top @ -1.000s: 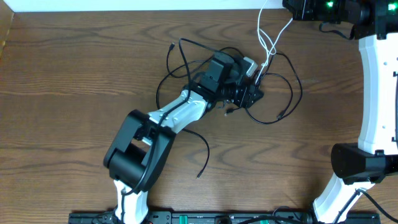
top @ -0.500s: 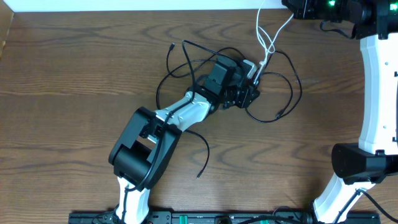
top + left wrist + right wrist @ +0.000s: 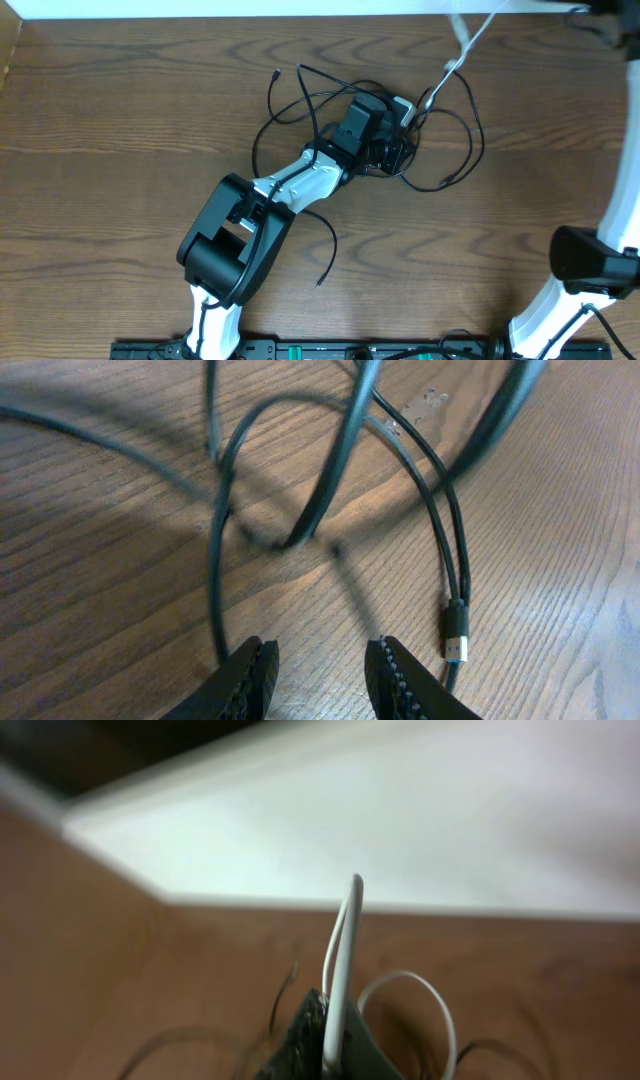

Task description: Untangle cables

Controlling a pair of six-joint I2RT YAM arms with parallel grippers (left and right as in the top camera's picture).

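White cable [image 3: 468, 42] tauter, within right tool [image 3: 328, 1045]

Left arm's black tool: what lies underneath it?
Thin black cables looping and crossing on the brown wooden table, one ending in a small plug. From overhead, the tool covers part of the tangle.

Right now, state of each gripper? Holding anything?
left gripper: open, nothing between its fingers.
right gripper: shut on the white cable.
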